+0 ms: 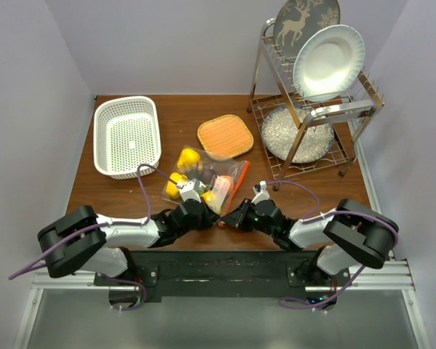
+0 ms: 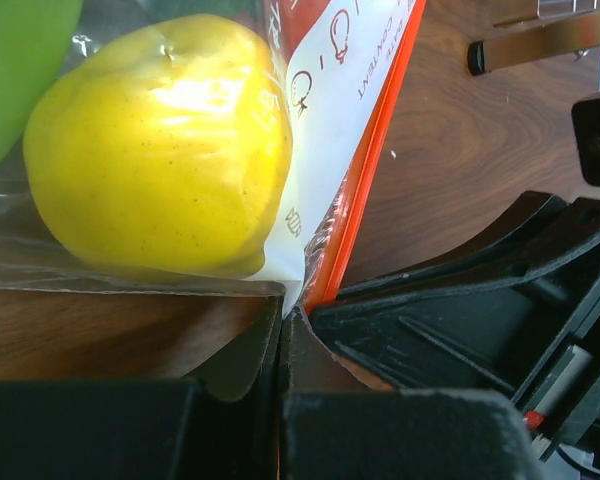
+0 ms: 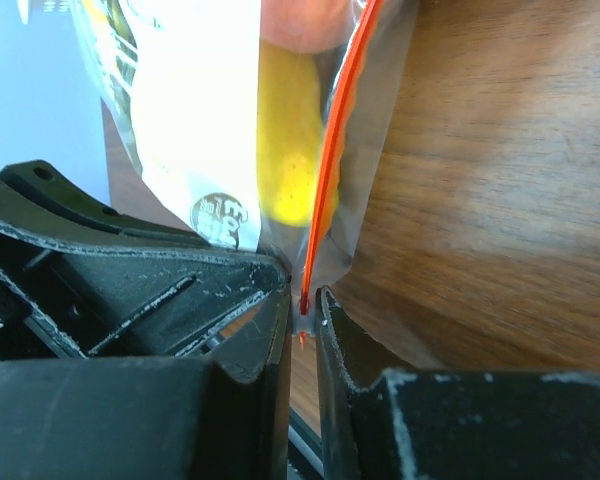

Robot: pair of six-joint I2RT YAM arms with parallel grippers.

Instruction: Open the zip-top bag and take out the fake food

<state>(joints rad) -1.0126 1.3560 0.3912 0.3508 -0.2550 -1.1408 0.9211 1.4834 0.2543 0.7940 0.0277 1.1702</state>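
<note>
Two claws on the zip-top bag (image 1: pixel 235 174).
Left claw (image 2: pixel 282 312) clamped on its plastic edge; right claw (image 3: pixel 302 305) pinching the zipper strip (image 3: pixel 332 150).

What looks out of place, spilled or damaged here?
Nothing stands out. The zip-top bag lies on the table with the fake food inside, nothing spilled; the left tool and right tool each pinch its orange edge.
</note>
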